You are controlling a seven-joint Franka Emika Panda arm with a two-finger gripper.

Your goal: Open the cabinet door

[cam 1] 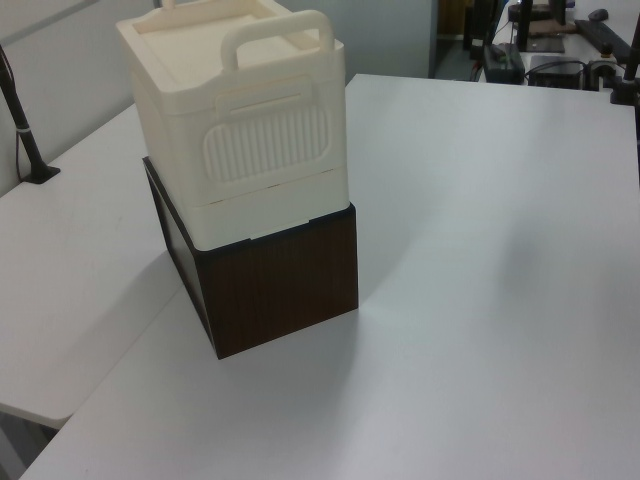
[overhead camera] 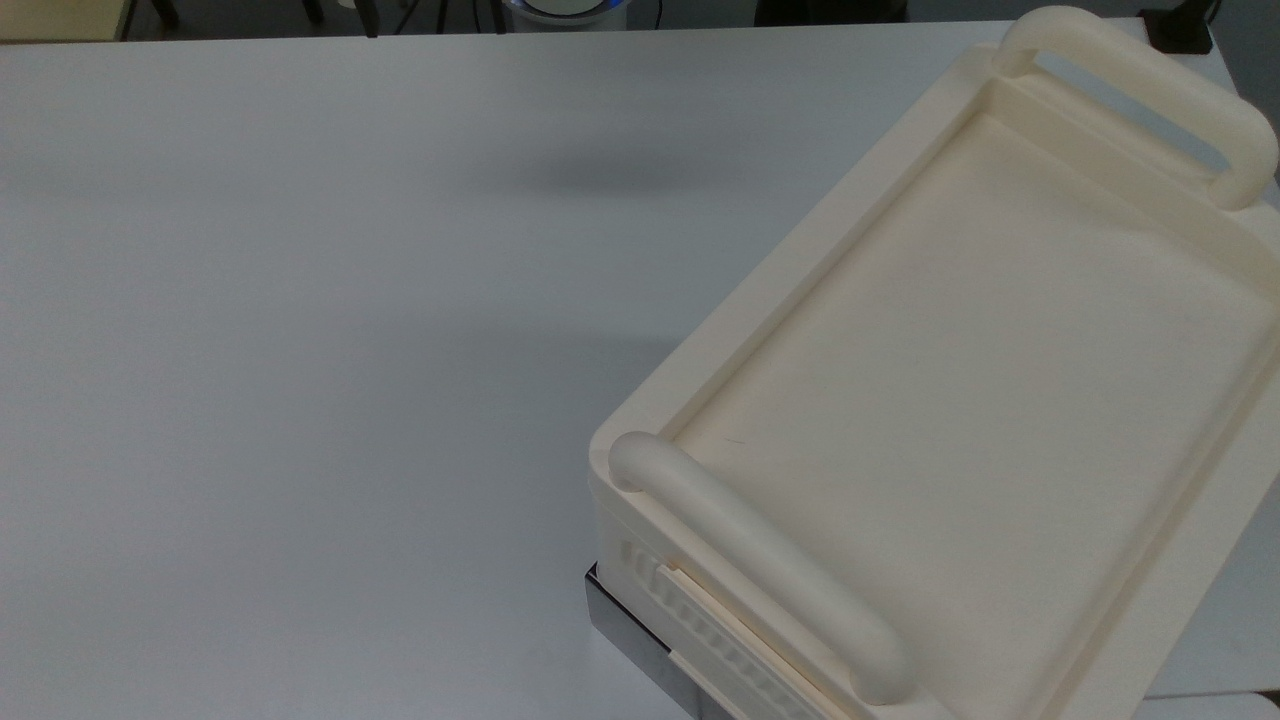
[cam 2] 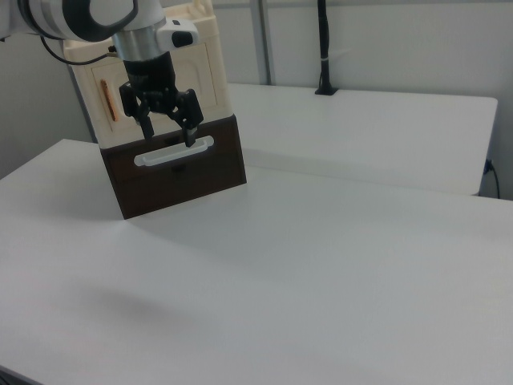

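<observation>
In the right view, the cream cabinet (cam 2: 80, 80) stands on a dark brown box (cam 2: 180, 172) at the far left of the white table. The cabinet door (cam 2: 207, 76) is the flat cream panel on the face turned to that camera, lying flush, with a copper-orange strip (cam 2: 108, 100) at the right view's left end. My gripper (cam 2: 168, 135) hangs open in front of the door's lower edge, fingertips pointing down, with nothing between them. It hides the middle of the door. The cabinet (cam 1: 240, 130) also shows in the left view from its ribbed side, and its top (overhead camera: 960, 400) in the top view.
A white bar handle (cam 2: 174, 151) sits on the brown box just under my fingertips. Two thick rounded bar handles (overhead camera: 760, 570) (overhead camera: 1150, 90) cross the cabinet's top. The white table (cam 2: 337, 265) stretches wide toward the right view's right. A black pole (cam 2: 323, 48) stands at the back.
</observation>
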